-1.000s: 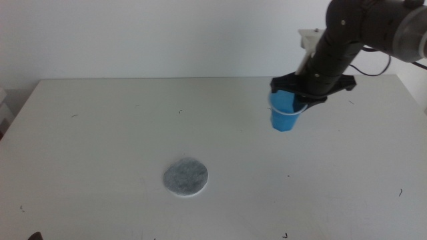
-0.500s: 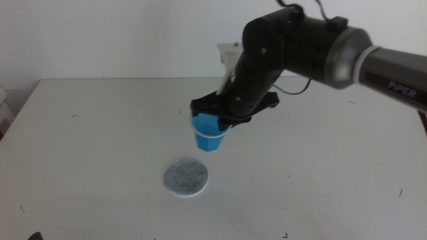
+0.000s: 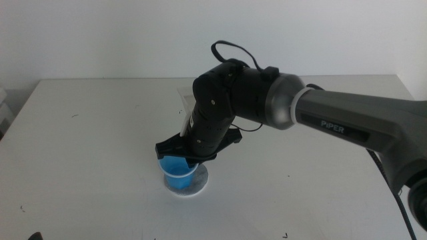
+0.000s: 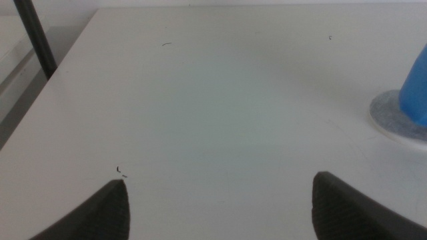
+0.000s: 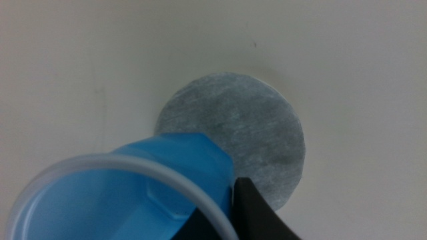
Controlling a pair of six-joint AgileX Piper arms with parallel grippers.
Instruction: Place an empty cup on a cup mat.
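The blue cup (image 3: 176, 173) hangs upright in my right gripper (image 3: 195, 151), which is shut on its rim. The cup sits low over the round grey cup mat (image 3: 199, 186), toward its left part; I cannot tell if it touches. In the right wrist view the cup (image 5: 133, 190) shows empty and blue inside, its base over the near edge of the mat (image 5: 257, 130), with one dark jaw beside the rim. The left wrist view shows the cup (image 4: 415, 93) and mat (image 4: 390, 119) at the frame edge. My left gripper (image 4: 220, 207) is open and waits far from them.
The white table (image 3: 87, 133) carries only small dark specks. Its left edge and a dark post (image 4: 37, 37) show in the left wrist view. The right arm's long grey link (image 3: 347, 123) stretches over the table's right half.
My right gripper has carried the cup from the far right of the table leftward and down, to just over the mat. The mat has not moved.
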